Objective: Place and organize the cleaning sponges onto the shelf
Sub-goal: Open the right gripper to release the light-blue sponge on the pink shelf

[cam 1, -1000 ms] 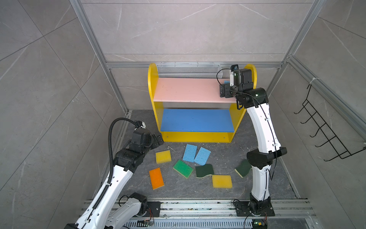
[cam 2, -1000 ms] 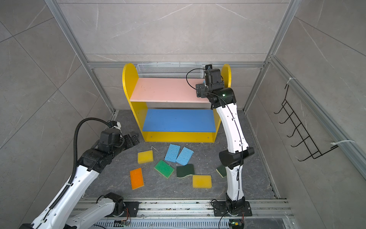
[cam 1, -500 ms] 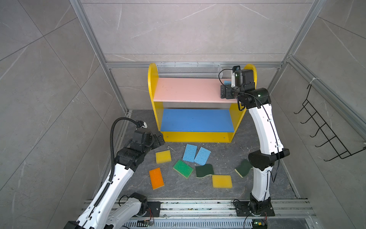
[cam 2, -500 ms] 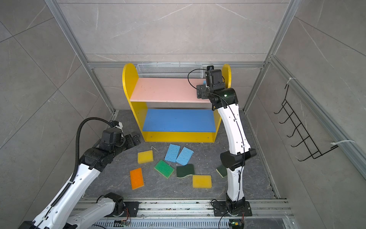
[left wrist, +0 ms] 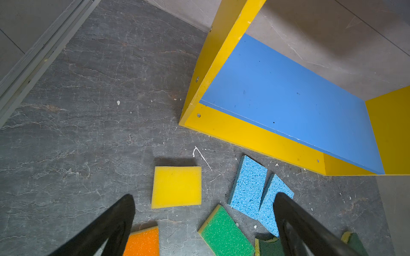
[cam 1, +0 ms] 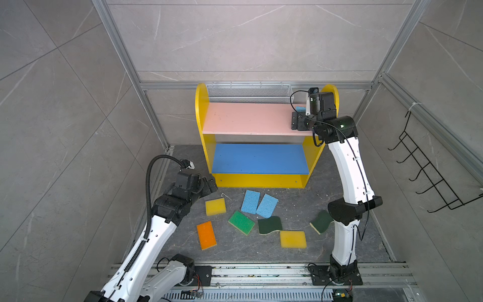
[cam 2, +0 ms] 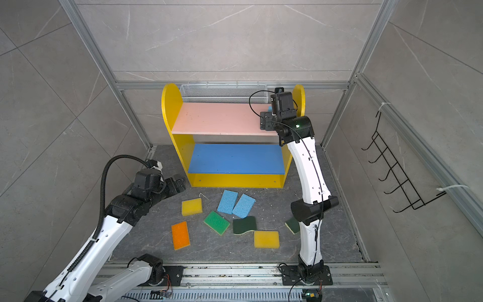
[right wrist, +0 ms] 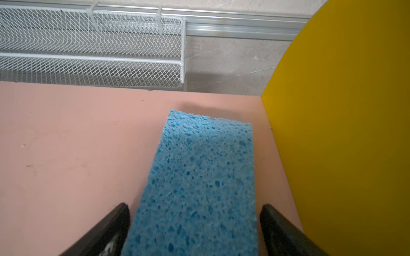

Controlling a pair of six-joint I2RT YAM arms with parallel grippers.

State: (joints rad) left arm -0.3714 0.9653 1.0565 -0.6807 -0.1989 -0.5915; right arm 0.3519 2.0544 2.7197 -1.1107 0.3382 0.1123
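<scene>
The yellow shelf [cam 1: 203,112] has a pink top board [cam 1: 248,117] and a blue middle board [cam 1: 258,158]. A light-blue sponge [right wrist: 199,177] lies flat on the top board by the right side panel. My right gripper [right wrist: 194,208] is open around it, a finger on each side with a thin gap. Several more sponges lie on the floor: yellow [cam 1: 215,206], two light blue [cam 1: 250,201], bright green [cam 1: 241,222], orange [cam 1: 206,235], another yellow [cam 1: 293,239] and two dark-green scourers [cam 1: 269,226]. My left gripper [left wrist: 204,197] hangs open and empty above the near yellow sponge [left wrist: 176,187].
A white mesh basket [cam 1: 248,92] is fixed to the wall just behind the top board. A black wire hook rack [cam 1: 431,172] hangs on the right wall. Metal frame posts and tiled walls close in the dark stone floor [cam 1: 183,251].
My right wrist has shifted slightly right over the top board. My left arm has edged a little forward toward the shelf's left foot. The sponges on the floor have not moved.
</scene>
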